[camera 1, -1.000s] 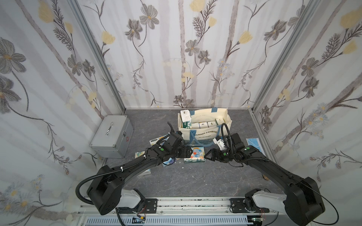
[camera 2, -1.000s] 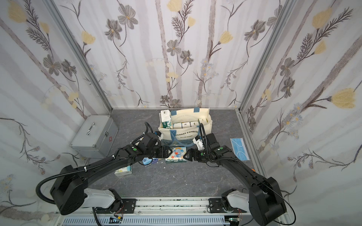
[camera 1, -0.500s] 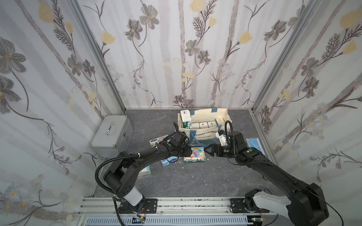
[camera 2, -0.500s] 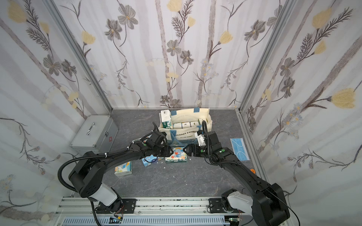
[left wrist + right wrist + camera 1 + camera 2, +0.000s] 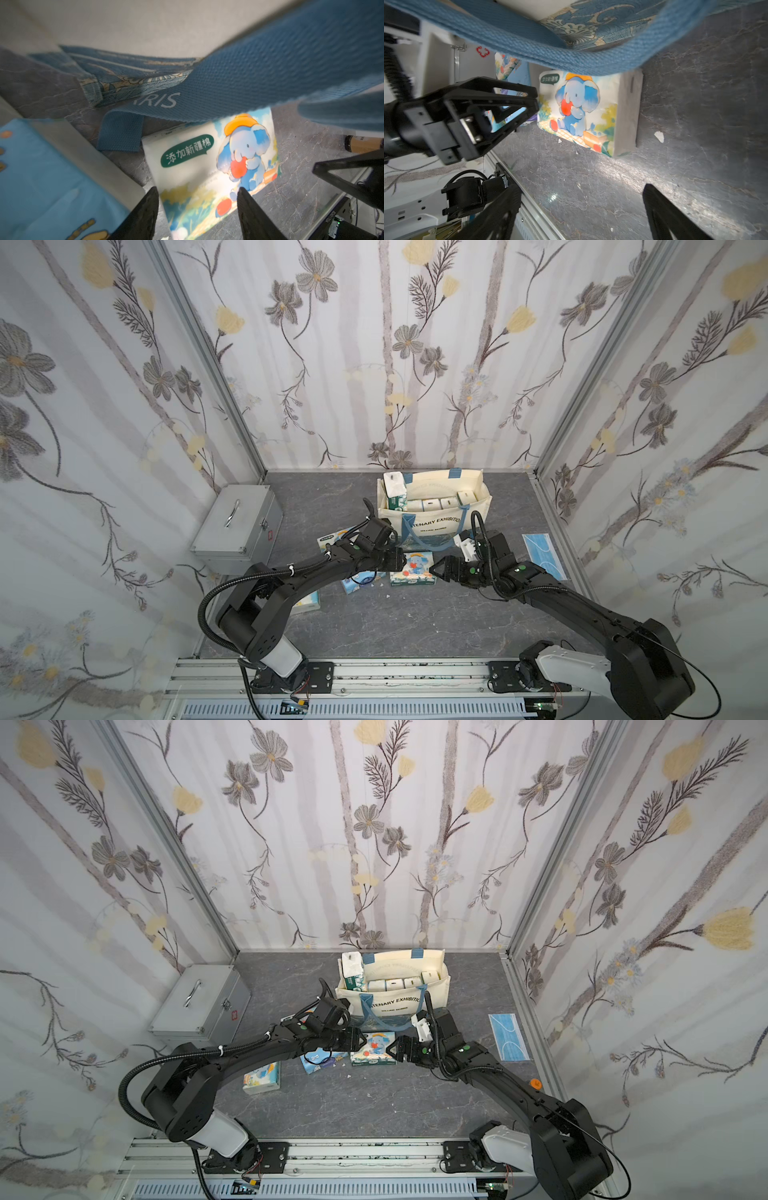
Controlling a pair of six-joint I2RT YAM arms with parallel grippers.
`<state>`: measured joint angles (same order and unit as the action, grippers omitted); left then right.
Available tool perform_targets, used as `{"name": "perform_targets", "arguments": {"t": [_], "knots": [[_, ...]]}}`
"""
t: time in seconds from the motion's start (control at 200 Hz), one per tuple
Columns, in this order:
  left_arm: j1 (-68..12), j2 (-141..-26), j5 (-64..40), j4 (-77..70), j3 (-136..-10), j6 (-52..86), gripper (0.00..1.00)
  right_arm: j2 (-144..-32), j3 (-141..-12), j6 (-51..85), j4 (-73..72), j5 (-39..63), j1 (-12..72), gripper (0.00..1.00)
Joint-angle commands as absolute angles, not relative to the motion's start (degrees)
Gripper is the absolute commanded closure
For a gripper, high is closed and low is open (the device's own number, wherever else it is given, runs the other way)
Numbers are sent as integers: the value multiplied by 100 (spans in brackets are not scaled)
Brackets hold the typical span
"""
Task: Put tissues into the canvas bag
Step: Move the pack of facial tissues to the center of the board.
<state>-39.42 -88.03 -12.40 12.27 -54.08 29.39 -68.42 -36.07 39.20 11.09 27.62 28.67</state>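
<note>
On the desk (image 5: pixel 395 626), the canvas bag (image 5: pixel 432 524) is stood at the far edge, with about five tissue packs (image 5: pixel 432 504) seen inside and at least four left out. The elephant pack (image 5: pixel 413 568) is lain just before it. The right gripper (image 5: pixel 435 569) is held wide and empty nearby; the left gripper (image 5: pixel 197 191) is half-spread astride the pack's end, grip unconfirmed. The strap (image 5: pixel 249 68) over that pack is shown by wrist and top views, the bag's contents by top views.

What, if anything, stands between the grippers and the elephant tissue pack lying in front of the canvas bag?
Only the bag's blue strap, drooping across the bag-side edge of the elephant tissue pack. The open left gripper is at the pack's end, nothing between; only bare table separates the open right gripper from it.
</note>
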Motion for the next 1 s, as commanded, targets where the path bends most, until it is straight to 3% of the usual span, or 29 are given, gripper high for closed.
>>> {"name": "perform_targets", "arguments": {"t": [0.0,0.395,0.67,0.994], "knots": [[-3946,-8442,-983,1350,-5327,2805,38,-6935,-3624,4055,823,2667,2927,7],[-3946,-9104,-1163,1447,-5517,2636,43,-7122,-3630,4105,667,2671,2993,7],[-4152,-9500,-1874,929,-5596,2856,43,-7264,-3614,3956,623,2501,2986,7],[-4629,-9539,-1848,655,-5355,3072,47,-7319,-3337,4001,377,2631,2979,19]]}}
